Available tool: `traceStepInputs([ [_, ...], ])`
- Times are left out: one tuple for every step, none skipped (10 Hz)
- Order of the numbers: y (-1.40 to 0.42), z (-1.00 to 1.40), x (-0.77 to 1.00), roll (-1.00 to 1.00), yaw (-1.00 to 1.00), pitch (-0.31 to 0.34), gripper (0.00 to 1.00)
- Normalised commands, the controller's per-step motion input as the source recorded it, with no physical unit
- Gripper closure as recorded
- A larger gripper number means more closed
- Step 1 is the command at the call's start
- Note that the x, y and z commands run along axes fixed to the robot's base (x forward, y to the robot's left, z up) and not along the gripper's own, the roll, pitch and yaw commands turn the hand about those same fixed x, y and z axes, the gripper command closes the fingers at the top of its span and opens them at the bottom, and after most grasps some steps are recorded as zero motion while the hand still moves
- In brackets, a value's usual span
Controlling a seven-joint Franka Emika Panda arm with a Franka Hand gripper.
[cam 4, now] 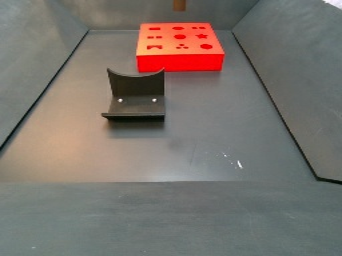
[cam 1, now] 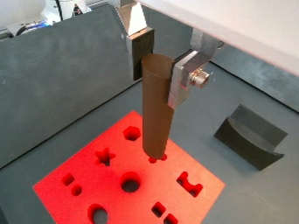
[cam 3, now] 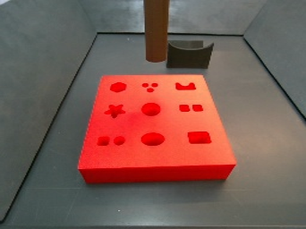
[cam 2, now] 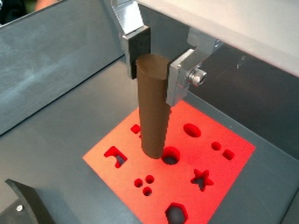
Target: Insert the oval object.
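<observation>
We see hand (cam 2: 156, 63) pinching oval object (cam 2: 153, 105) upright above red board (cam 3: 153, 159), not yet inserted. Risk: oval misaligned with its hole, peg jams on board rim.

A lab test rig: bare grey walled bin (cam 4: 174, 140), red board (cam 3: 156, 125).

No lettering, label, brand mark or number can be read anywhere: the red board (cam 3: 156, 125) carries only cut-out shapes, and the hand (cam 1: 158, 63), gripping the oval object (cam 1: 156, 109) above it, bears no markings.
</observation>
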Motion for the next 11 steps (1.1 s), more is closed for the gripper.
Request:
traceStepInputs([
  [0.07, -0.03, 0.05, -0.34, -0.05, -0.020, 1.00],
  [0.12, -0.08, 0.03, -0.49, -0.09, -0.063, 1.00],
  [0.09, -0.02, 0.00, -0.50, -0.16, -0.107, 1.00],
  [0.04, -0.05, 0.00, -0.47, -0.16, -0.134, 1.00],
  [0.00, -0.01, 0.00, -0.23, -0.13, -0.083, 1.00],
  [-0.03, 0.00, 0.00, 0.03, 0.00, 0.000, 1.00],
  [-0.30, -0.03, 0.12, 0.08, 0.00, 0.000, 1.00],
  [-0.43, -0.13, 0.13, 0.00, 0.00, 0.000, 1.00],
  [-0.51, -0.14, 0.10, -0.01, 0.00, -0.019, 1.00],
  [-0.59, -0.11, 0.13, 0.01, 0.00, 0.000, 1.00],
  [-0.71, -0.06, 0.16, 0.18, 0.00, 0.000, 1.00],
])
